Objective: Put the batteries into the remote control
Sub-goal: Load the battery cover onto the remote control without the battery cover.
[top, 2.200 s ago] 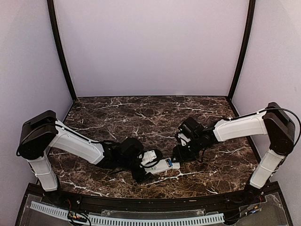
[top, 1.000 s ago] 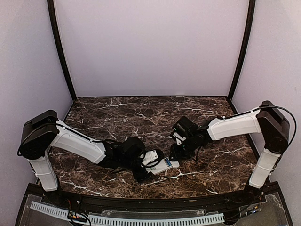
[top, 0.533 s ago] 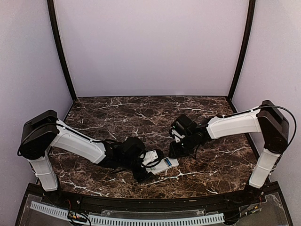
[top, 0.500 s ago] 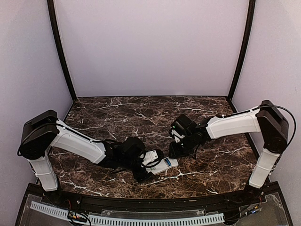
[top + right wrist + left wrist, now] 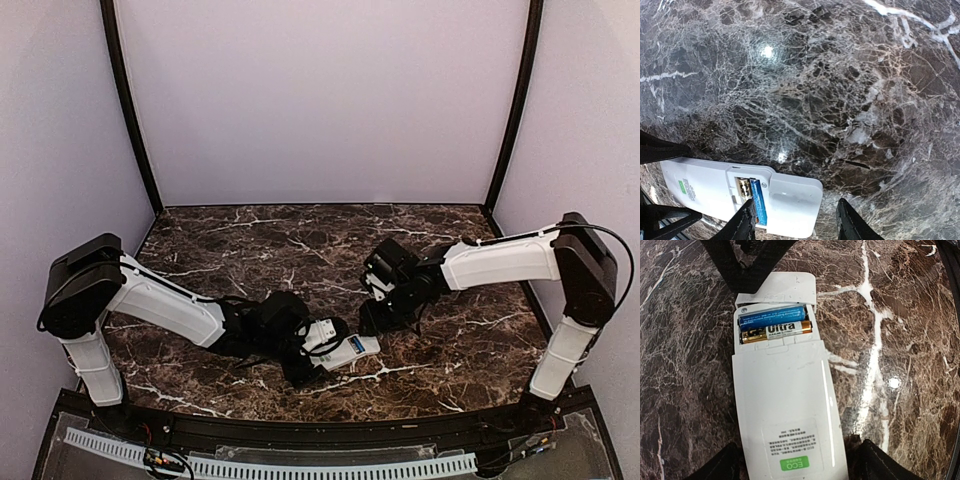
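Observation:
The remote control [image 5: 785, 405] lies face down on the marble, its label end between the jaws of my left gripper [image 5: 795, 466], which is shut on its sides. Two batteries lie side by side in the open compartment, a blue one [image 5: 772, 320] and a gold-and-black one [image 5: 777, 331]. A flat white cover plate [image 5: 777, 287] rests askew over the compartment's far end. My right gripper [image 5: 795, 222] hovers open just above that plate [image 5: 792, 200], one finger on each side and clear of it. From above, the remote [image 5: 348, 351] sits between both grippers.
Dark veined marble [image 5: 250, 250] stretches to the back and sides, closed in by lilac walls. My right arm [image 5: 500, 262] reaches in from the right and my left arm [image 5: 165, 305] from the left. A black rail runs along the near edge.
My right gripper has closed a little and drawn slightly back from the cover plate, which stays on the remote's end. The left gripper and the remote have not moved.

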